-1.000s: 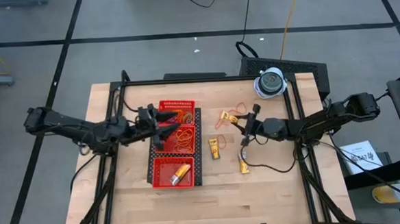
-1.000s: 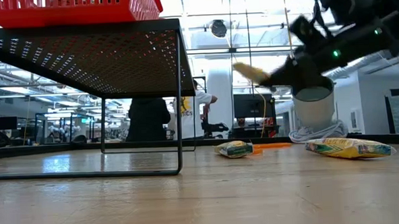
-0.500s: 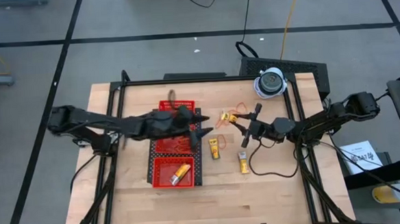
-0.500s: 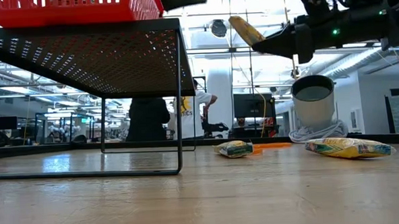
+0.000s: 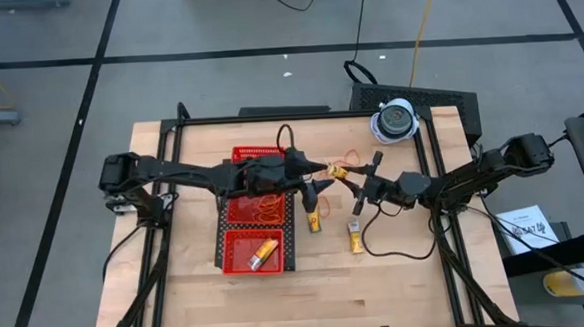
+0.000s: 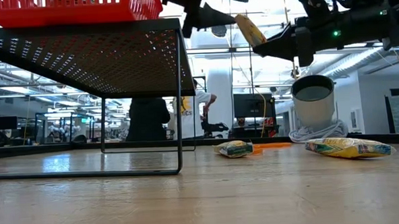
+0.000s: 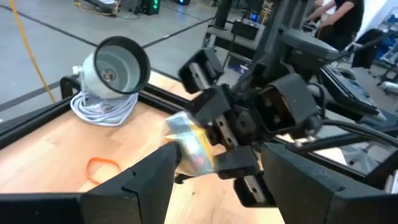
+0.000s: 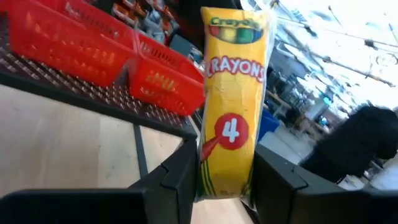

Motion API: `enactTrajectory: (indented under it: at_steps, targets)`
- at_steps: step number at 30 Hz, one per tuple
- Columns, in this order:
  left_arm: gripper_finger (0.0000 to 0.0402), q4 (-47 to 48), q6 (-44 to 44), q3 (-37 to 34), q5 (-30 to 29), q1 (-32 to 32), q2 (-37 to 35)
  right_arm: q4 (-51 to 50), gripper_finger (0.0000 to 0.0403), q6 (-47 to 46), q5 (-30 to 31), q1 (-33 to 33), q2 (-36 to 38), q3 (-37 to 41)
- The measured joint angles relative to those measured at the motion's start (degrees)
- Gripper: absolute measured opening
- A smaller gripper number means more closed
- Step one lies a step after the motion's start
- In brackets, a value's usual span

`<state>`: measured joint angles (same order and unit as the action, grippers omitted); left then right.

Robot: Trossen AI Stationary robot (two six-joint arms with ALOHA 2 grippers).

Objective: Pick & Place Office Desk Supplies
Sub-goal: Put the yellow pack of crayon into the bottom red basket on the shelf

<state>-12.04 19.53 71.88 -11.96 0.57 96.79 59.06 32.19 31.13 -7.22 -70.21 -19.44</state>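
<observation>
Crayon pack (image 8: pixel 233 106), yellow, held upright between the fingers of the right gripper (image 5: pixel 345 173); those fingers are partly closed, pinching its lower end, long axis pointing out past the fingertips. Pack hangs in the air above the counter (image 5: pixel 398 278), between the red tray (image 5: pixel 255 251) and the white dome-shaped object (image 5: pixel 395 120).

Left gripper (image 5: pixel 321 178) sits just beside it, fingers spread wide and holding nothing; in the left wrist view the pack lies dead ahead, between the two fingers' line of reach. Looks like a handover: left arm is the nearer one to the tray, so the pack likely passes to it.

Two more crayon packs lie flat on the counter, one (image 5: pixel 314 216) beside the tray, one (image 5: pixel 357 240) farther right. Another pack (image 5: pixel 264 250) lies in the tray's near compartment, orange rubber bands (image 5: pixel 259 209) in the middle one. One orange band (image 7: pixel 102 167) lies loose near the dome's cable coil (image 7: pixel 102 107).

Nothing stands between the grippers; the risk is the two sets of fingers bumping.
</observation>
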Motion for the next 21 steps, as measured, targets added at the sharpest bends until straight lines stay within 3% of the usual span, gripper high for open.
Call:
enactTrajectory:
  at_steps: [21]
  targets:
    - [0.0248,0.6,4.6,-0.1,2.5,-2.6,0.0,0.9,0.0116,0.2,-1.5,-0.7,0.1,-0.1]
